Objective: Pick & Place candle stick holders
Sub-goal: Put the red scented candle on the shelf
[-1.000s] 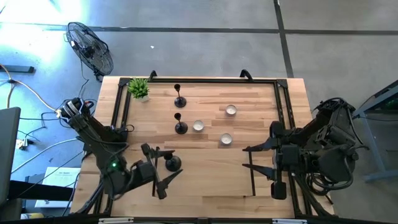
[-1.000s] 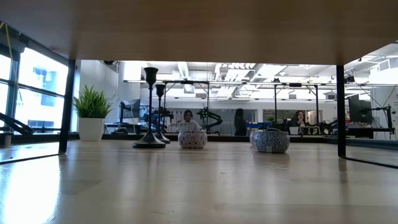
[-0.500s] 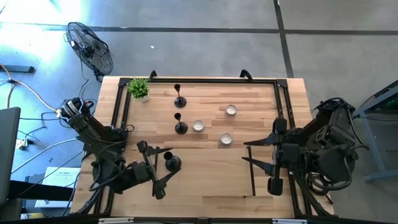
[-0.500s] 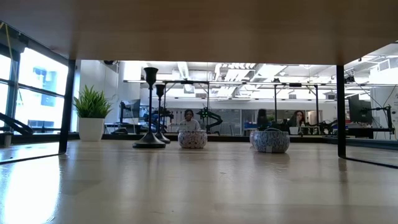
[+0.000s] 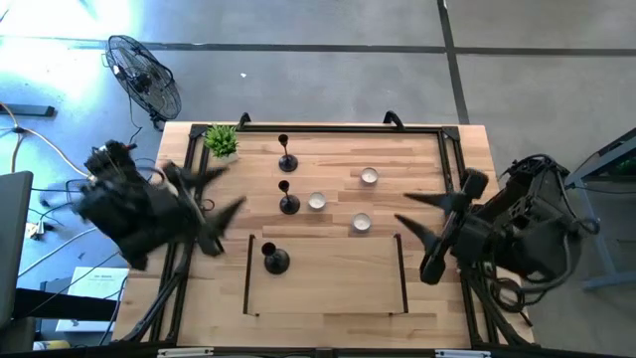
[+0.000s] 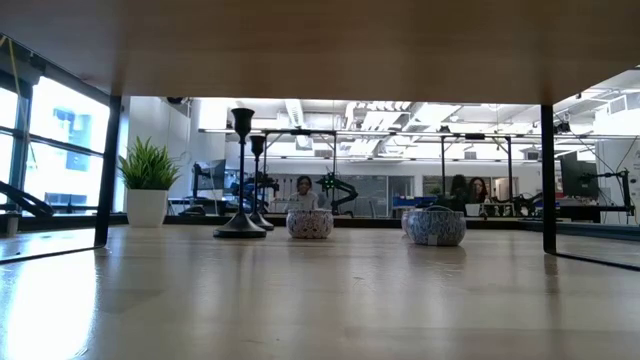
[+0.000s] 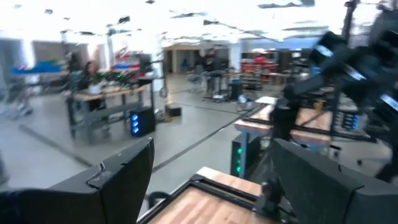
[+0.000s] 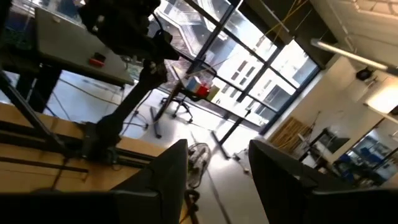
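Observation:
Three black candle stick holders stand upright on their round bases: one at the far middle (image 5: 287, 159), one nearer (image 5: 288, 200), and one toward the near left (image 5: 275, 260). The low view shows two of them (image 6: 241, 172) (image 6: 258, 182). My left gripper (image 5: 231, 187) hangs raised over the table's left edge, open and holding nothing; its wrist view (image 7: 211, 180) looks into the room. My right gripper (image 5: 399, 207) is raised at the right side, also open and holding nothing (image 8: 217, 180).
Three tealight cups (image 5: 369, 176) (image 5: 316, 201) (image 5: 360, 222) sit mid-table, and a small green potted plant (image 5: 221, 141) stands at the far left corner. A thin black frame (image 5: 402, 273) borders the near middle. A fan (image 5: 144, 80) stands on the floor beyond the table.
My left gripper has pulled away from the near-left candle stick holder, rising and swinging toward the table's left edge while rolling. The holder stays upright where it was. My right gripper has rolled about its own axis, shifting a little toward the far side and rising slightly.

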Controlling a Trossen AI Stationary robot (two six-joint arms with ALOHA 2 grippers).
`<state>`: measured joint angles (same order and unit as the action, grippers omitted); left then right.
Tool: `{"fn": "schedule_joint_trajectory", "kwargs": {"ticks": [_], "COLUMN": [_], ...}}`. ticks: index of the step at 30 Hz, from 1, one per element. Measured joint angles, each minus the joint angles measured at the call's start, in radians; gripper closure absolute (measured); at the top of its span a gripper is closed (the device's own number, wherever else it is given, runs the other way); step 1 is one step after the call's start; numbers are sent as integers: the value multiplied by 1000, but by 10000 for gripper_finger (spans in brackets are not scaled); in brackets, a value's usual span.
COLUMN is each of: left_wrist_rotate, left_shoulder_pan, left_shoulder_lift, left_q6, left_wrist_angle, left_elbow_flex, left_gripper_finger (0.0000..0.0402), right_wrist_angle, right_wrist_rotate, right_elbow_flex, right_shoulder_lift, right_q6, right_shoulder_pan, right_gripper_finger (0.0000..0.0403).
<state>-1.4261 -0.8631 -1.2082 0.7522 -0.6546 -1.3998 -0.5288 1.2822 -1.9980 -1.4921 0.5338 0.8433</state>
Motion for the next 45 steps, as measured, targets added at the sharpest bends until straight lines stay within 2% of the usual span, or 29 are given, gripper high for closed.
{"fn": "schedule_joint_trajectory", "kwargs": {"ticks": [4, 9, 12, 17, 20, 26, 29, 32, 35, 38, 42, 45], "left_wrist_rotate": [-28, -18, -3, 22, 90, 343, 383, 417, 512, 553, 557, 585], "left_shoulder_pan": [0, 12, 67, 174, 234, 309, 339, 369, 408, 456, 514, 556], "left_shoulder_lift": [39, 92, 104, 153, 195, 282, 302, 295, 242, 148, 10, -86], "left_q6": [71, 79, 78, 63, 63, 45, 43, 44, 44, 45, 19, -64], "left_wrist_angle": [14, 140, 231, 327, 398, 526, 585, 643, 703, 813, 1047, 1247], "left_elbow_flex": [-44, -48, -48, -48, -49, -49, -81, -147, -255, -412, -659, -851], "left_gripper_finger": [82, 82, 82, 82, 82, 82, 82, 82, 82, 82, 82, 82], "right_wrist_angle": [2, -27, -43, -68, -84, -133, -134, -143, -159, -178, -213, -242], "right_wrist_rotate": [-41, -134, -200, -299, -325, -329, -329, -327, -322, -321, -315, -239], "right_elbow_flex": [0, 0, 0, 0, 0, 0, 0, 0, 0, 0, 0, 0], "right_shoulder_lift": [39, 85, 108, 125, 125, 125, 125, 125, 125, 125, 125, 130], "right_q6": [66, 73, 63, -45, -121, -217, -220, -223, -247, -272, -312, -344], "right_shoulder_pan": [-46, -134, -199, -316, -360, -379, -379, -379, -379, -379, -379, -379], "right_gripper_finger": [238, 238, 238, 238, 238, 238, 238, 238, 238, 238, 238, 238]}}
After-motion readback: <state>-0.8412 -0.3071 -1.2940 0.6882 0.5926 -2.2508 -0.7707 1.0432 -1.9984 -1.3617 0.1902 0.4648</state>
